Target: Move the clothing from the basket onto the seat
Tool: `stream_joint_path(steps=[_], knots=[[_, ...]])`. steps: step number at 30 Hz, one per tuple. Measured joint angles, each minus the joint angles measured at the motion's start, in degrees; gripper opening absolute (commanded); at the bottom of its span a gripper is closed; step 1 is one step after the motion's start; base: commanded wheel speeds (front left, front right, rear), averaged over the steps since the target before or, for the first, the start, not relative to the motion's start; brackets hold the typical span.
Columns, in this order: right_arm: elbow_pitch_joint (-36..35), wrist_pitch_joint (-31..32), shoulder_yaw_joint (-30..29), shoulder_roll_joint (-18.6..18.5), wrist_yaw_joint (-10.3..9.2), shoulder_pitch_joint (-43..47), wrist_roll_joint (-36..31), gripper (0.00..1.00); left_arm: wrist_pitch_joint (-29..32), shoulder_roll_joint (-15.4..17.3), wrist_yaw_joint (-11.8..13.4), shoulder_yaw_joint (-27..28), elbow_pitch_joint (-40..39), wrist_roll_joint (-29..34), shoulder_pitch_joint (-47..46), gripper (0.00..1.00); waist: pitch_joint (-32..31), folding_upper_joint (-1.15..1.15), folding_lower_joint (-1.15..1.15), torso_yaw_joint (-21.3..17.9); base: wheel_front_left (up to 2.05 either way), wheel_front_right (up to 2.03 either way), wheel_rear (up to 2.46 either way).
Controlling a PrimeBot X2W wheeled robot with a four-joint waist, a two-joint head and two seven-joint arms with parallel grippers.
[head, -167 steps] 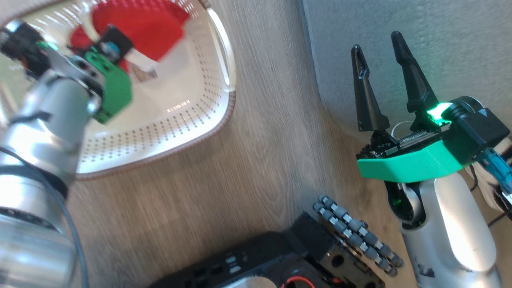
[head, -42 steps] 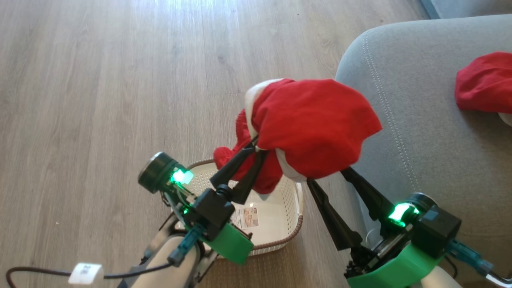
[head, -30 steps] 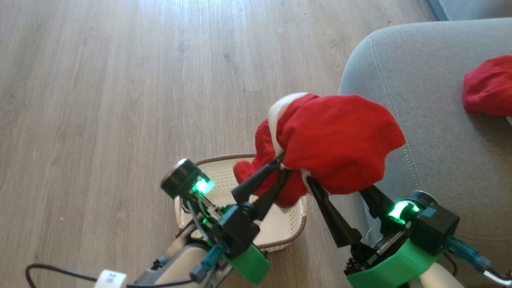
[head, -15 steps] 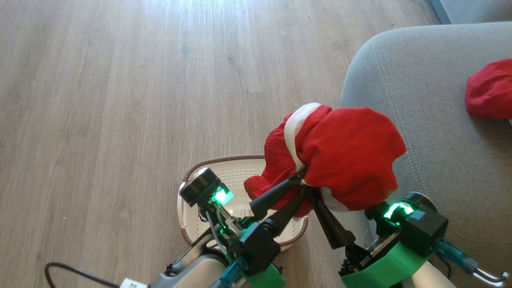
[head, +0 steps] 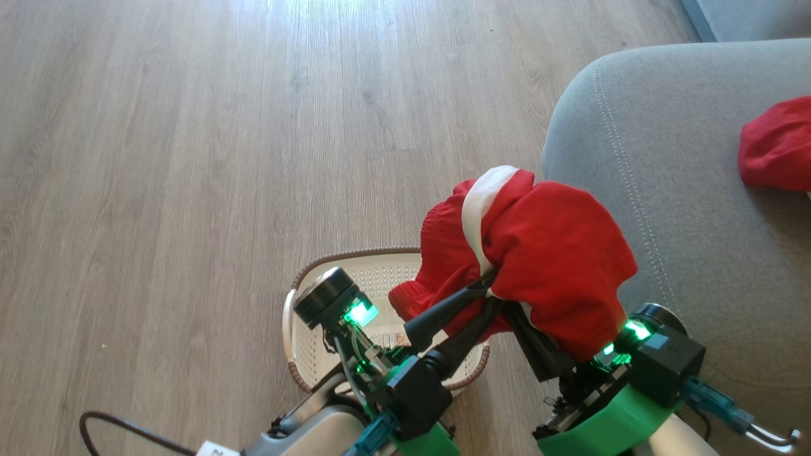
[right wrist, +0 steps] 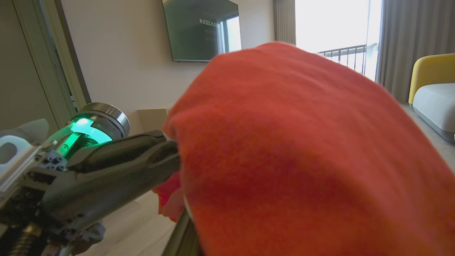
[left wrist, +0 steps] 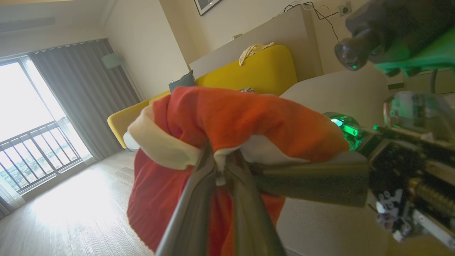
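The head view is aimed down from above the left gripper (head: 494, 292) and right gripper (head: 538, 351) at the floor (head: 190, 158). Each wrist view is set close along its own claw, faced toward the other; the red garment (head: 557, 272) at the tips is shared by all.

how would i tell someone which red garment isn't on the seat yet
Find the grey seat on the right of the head view; off its rounded corner, above the cream basket, a bunched red garment hangs in the air. Unlike the plain red piece lying on the seat, it has a white band and is pinched by the left end effector.
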Motion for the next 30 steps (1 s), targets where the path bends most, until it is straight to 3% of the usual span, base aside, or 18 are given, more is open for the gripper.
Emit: stream_joint_path(steps=[8,9,10,11,12,13,18,30], knots=[[-0.01,0.05,-0.98,0.48,0.01,0.01,-0.56,0.0,-0.04,0.05,0.73,0.3,0.01,-0.42,-0.01,0.0,-0.08,0.0,0.0,-0.04,0.0,0.0,0.0],[-0.02,0.05,-1.13,0.57,0.01,0.01,-0.76,0.0,-0.04,0.04,0.88,0.35,0.03,-0.52,-0.01,0.12,-0.09,0.0,0.0,-0.05,0.0,0.0,0.0],[-0.02,0.05,-1.13,0.57,0.01,0.01,-0.76,0.0,-0.04,0.04,0.88,0.35,0.03,-0.52,-0.01,0.47,-0.09,0.0,0.0,-0.05,0.0,0.0,0.0],[-0.07,0.05,-1.37,0.66,0.01,0.01,-1.12,0.0,-0.04,0.03,0.93,0.47,0.07,-0.62,-0.01,0.47,-0.11,0.0,0.0,-0.06,0.0,0.0,0.0],[-0.19,0.05,-1.97,0.78,0.0,0.0,-1.34,0.0,-0.04,0.03,0.97,0.65,0.23,-0.73,0.0,0.92,-0.12,0.0,0.0,-0.06,0.0,0.0,0.0],[-0.37,0.05,-2.57,0.81,0.0,-0.01,-1.55,0.0,-0.03,0.01,1.15,0.94,0.45,-0.76,0.0,1.0,-0.12,0.0,0.0,-0.07,0.0,0.0,0.0],[-0.69,0.05,-4.61,1.2,0.0,-0.08,-3.63,0.0,-0.03,0.01,2.55,2.08,1.03,-0.76,0.01,1.0,-0.16,0.0,0.0,-0.08,0.0,0.0,0.0],[-0.16,0.05,-12.77,1.49,0.0,-0.1,-8.58,0.0,-0.03,0.14,2.4,3.31,4.15,-1.6,0.48,1.0,-0.37,0.0,0.0,0.26,0.0,0.0,0.0]])
